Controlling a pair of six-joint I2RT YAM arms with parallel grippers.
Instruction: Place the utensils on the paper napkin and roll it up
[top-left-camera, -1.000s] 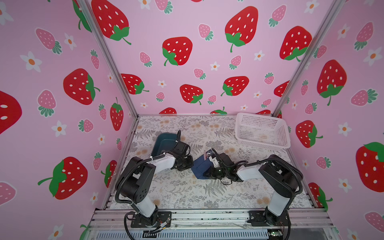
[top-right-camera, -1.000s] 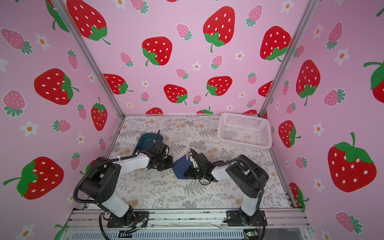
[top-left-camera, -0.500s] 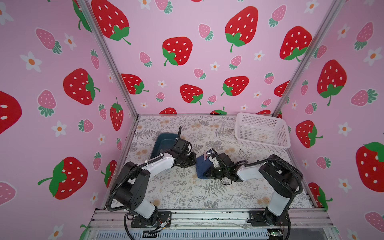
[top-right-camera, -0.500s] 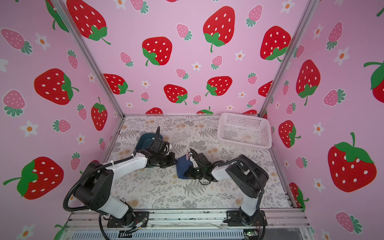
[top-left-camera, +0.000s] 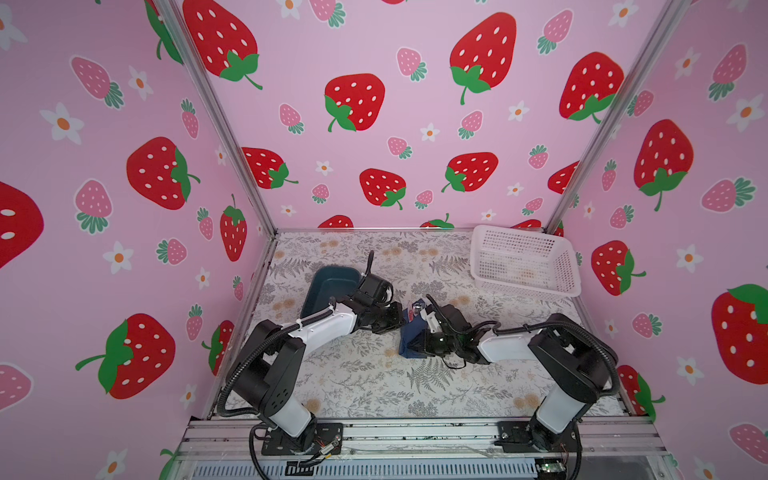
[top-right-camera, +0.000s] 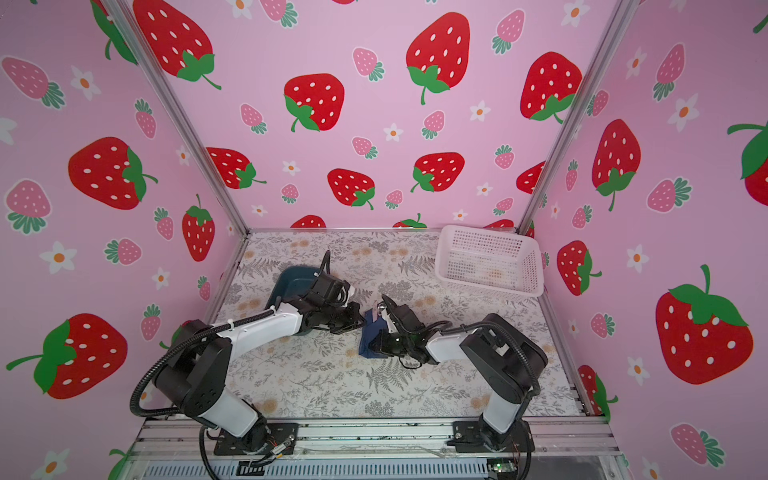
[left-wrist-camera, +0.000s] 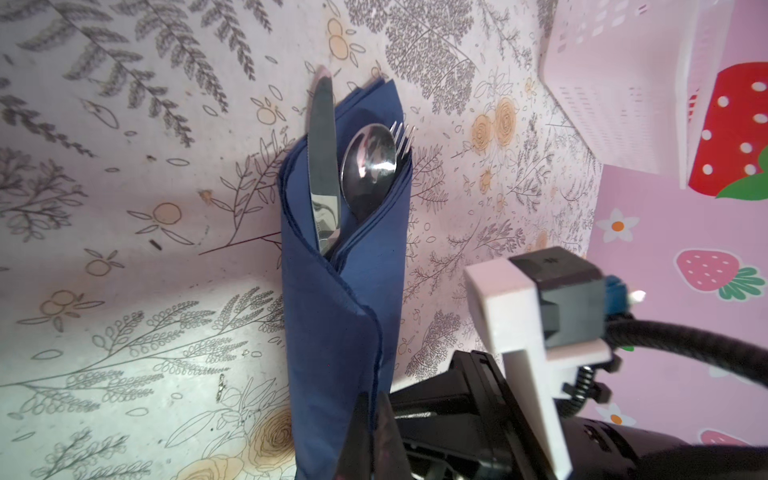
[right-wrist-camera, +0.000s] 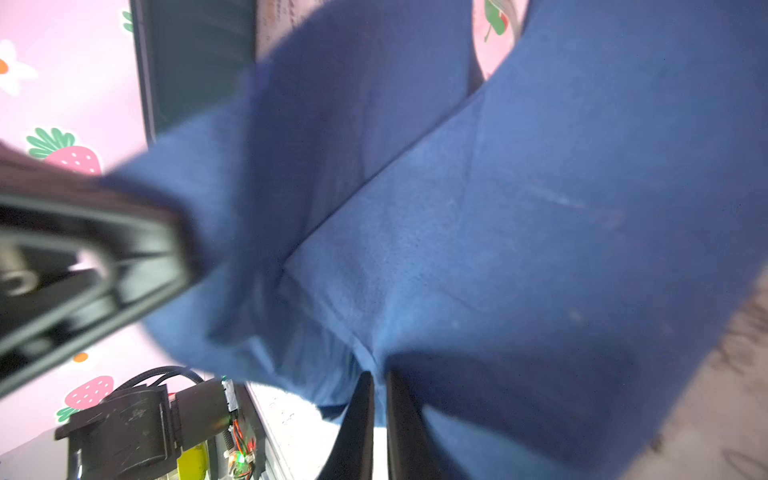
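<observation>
On my feed the paper napkin (left-wrist-camera: 336, 332) lay near the middle of the floral surface (top-left-camera: 353, 374). It was one navy sheet, wrapped into a loose roll around the utensils (left-wrist-camera: 361, 183). I counted three of them: one knife (left-wrist-camera: 322, 145), one spoon (left-wrist-camera: 370, 158) and one fork (left-wrist-camera: 402, 133). Their heads stuck out of the roll's open end, the knife along one edge, and the fork's tines peeked from behind the spoon bowl. The handles were hidden inside the folds.

I had two arms in the scene, one at each side of the roll. The left gripper (top-left-camera: 398, 322) was clenched with the napkin's edge between its fingers, and its tip was at the side of the napkin in both top views. The right gripper (right-wrist-camera: 380, 424) had its fingers drawn nearly together, pinching a fold of the napkin's blue paper. That camera sat so close that the sheet filled most of its view, blurred.

Farther out I saw one dark teal tub (top-left-camera: 328, 286) toward the left edge of the surface, just behind the left arm. One white mesh basket (top-left-camera: 523, 262) stood in the back right corner, well apart from the roll.
</observation>
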